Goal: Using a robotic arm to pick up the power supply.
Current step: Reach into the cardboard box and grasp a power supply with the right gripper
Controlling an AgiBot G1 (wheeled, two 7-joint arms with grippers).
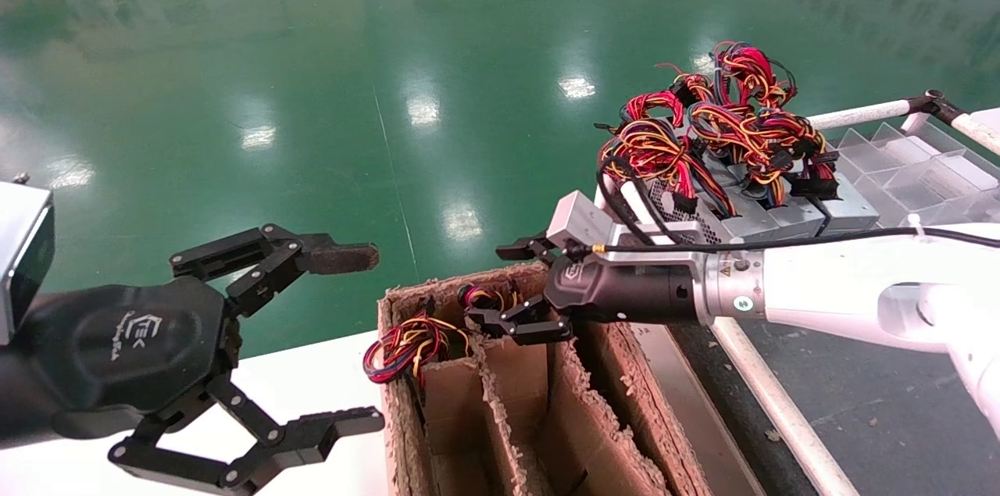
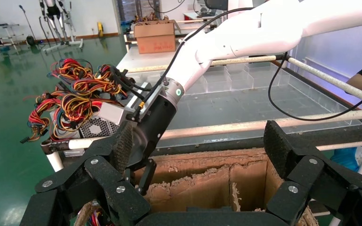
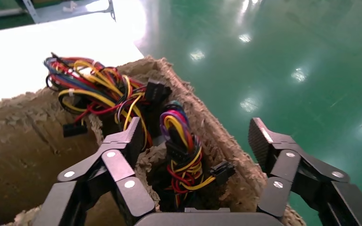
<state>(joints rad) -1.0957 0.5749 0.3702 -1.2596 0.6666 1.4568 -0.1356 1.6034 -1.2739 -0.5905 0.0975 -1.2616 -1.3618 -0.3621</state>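
My right tool, fingers spread and empty, hovers over the far end of one frayed cardboard box with three slots. Two wire bundles protrude there; their units are hidden. Several power supplies lie piled at two o'clock, well apart from the tool, wires tangled on top. My left tool, fingers spread, is parked at nine o'clock above the white table.

Head view looks down; both wrist views closely share the cardboard box.

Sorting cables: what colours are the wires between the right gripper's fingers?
Red, yellow, purple wires, black plugs; right wrist view.
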